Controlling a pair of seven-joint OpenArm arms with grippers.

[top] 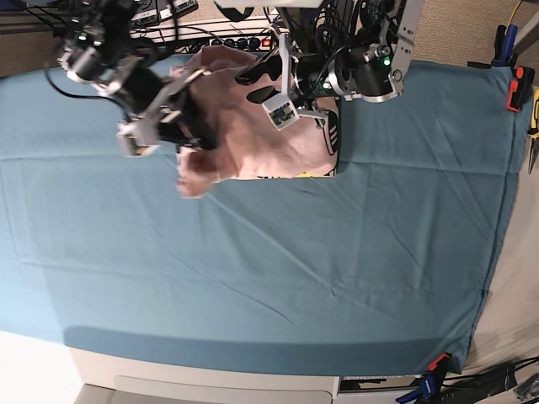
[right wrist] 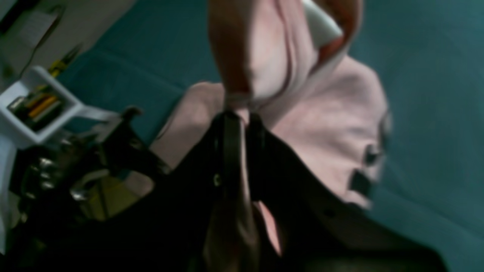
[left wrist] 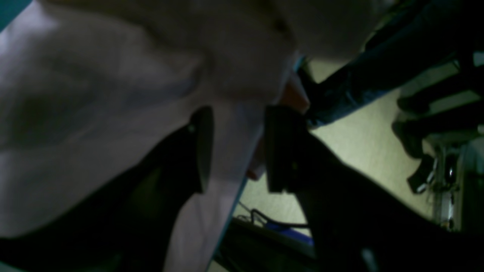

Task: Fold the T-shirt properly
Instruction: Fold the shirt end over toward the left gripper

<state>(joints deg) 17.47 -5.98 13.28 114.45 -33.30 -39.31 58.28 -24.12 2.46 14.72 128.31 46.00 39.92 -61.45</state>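
The T-shirt (top: 253, 135) looks light, soft and floppy, so I'd judge it sags from wherever it is pinched and is best taken by a hem or shoulder edge, not the bunched middle. It is pale pink with black lettering and a bit of yellow, heaped at the far edge of the teal table cloth (top: 278, 269). The right gripper (right wrist: 239, 113) is clamped on a fold of it, while the left gripper (left wrist: 236, 147) stands open above the shirt.

Left pincer (left wrist: 234, 149) jaws apart, pink T-shirt (left wrist: 113, 94) beyond them.
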